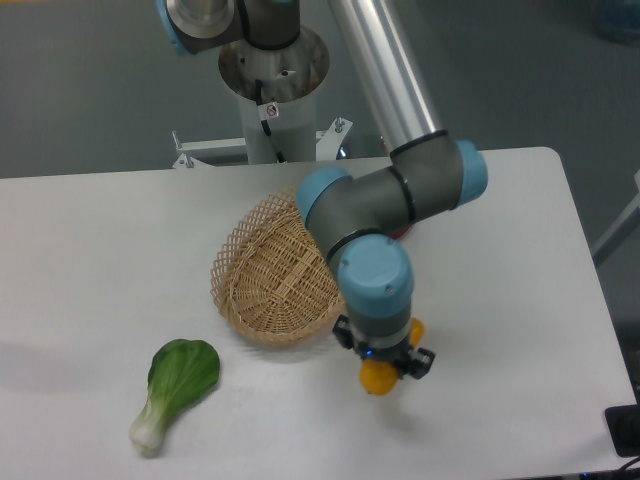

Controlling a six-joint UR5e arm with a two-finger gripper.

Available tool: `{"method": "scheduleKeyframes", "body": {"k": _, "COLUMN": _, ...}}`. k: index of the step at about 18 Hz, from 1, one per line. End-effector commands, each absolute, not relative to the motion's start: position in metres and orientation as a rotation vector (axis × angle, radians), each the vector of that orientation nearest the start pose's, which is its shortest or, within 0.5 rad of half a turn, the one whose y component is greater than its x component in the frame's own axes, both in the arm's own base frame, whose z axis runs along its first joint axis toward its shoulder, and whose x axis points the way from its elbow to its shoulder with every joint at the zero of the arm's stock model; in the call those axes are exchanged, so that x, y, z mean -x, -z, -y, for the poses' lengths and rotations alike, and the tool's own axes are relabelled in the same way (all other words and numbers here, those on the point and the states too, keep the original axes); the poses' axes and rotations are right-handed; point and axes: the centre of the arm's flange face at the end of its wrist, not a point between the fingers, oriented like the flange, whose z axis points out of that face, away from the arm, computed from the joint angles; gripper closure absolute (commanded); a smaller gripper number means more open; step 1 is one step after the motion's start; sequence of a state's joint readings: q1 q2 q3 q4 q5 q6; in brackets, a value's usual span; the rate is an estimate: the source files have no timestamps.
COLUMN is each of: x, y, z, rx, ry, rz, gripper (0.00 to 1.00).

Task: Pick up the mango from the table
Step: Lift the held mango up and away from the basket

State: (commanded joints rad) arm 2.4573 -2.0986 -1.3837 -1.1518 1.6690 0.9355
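Mango point(379, 377): smooth yellow-orange bit peeking out under the wrist, right of the basket.
Gripper point(383, 368): right on top of the mango; fingers partly open, on either side of it.
Basket point(275, 277): woven wicker, open side up.
Bok choy point(176, 387): glossy leaf, left of basket.
Table point(90, 250): flat white.

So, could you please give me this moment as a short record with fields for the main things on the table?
arm: UR5e wrist pointing straight down over the front right of the table
tool: at the mango, fingers partly open on either side of it
mango: yellow-orange, mostly covered by the tool, only bits showing
wicker basket: standing upright, left of the tool
bok choy: lying at front left, apart from the basket
red object: barely visible behind the arm, unidentifiable
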Motion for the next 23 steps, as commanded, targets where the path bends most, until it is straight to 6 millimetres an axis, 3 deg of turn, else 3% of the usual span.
{"method": "scheduleKeyframes", "body": {"k": 5, "x": 0.493, "y": -0.323, "z": -0.494, "rx": 3.159, "ry": -0.196, "rz": -0.168, "gripper": 0.6}}
{"method": "scheduleKeyframes", "body": {"k": 10, "x": 0.515, "y": -0.323, "z": -0.482, "rx": 3.164, "ry": -0.22, "rz": -0.256, "gripper": 0.58}}
{"method": "scheduleKeyframes", "body": {"k": 15, "x": 0.552, "y": -0.33, "z": -0.453, "rx": 3.167, "ry": -0.236, "rz": -0.217, "gripper": 0.59}}
{"method": "scheduleKeyframes", "body": {"k": 23, "x": 0.57, "y": -0.321, "z": -0.434, "rx": 3.17, "ry": -0.213, "rz": -0.238, "gripper": 0.58}}
